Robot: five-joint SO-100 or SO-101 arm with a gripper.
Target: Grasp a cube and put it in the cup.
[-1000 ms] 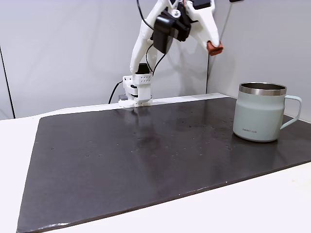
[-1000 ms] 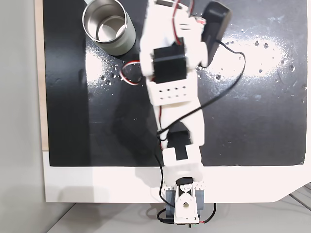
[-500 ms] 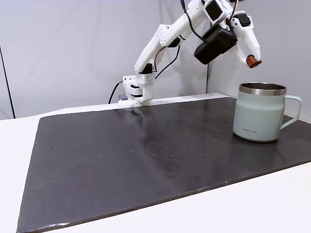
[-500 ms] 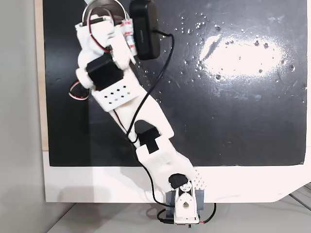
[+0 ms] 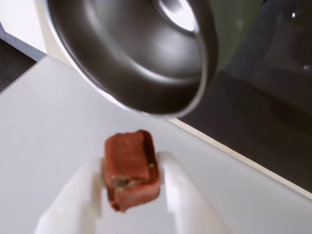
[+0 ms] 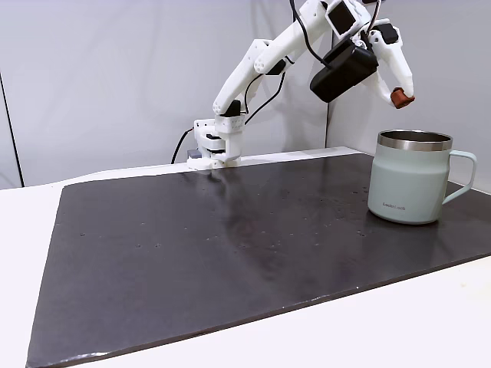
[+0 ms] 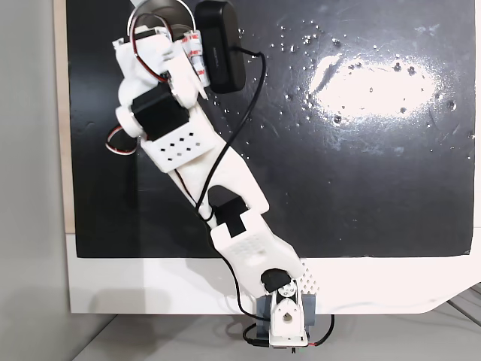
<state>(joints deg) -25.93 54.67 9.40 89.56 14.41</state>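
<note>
My gripper [image 5: 130, 195] is shut on the small orange-red cube [image 5: 130, 168], held between two white fingers in the wrist view. The steel inside of the cup [image 5: 141, 53] lies just beyond it there. From the side, the cube [image 6: 400, 97] hangs in my gripper [image 6: 400, 97] in the air above the mint-green cup [image 6: 410, 176], over its left rim. From above, the arm covers most of the cup [image 7: 154, 9] at the top edge.
A dark mat [image 6: 245, 245] covers the white table [image 6: 430, 322]. The arm's base [image 6: 215, 146] stands at the mat's far edge. The cup's handle [image 6: 464, 172] points right in the side view.
The arm swung a short way over to the cup with the cube held, and in the last half second edged slightly higher and closer over the rim.
</note>
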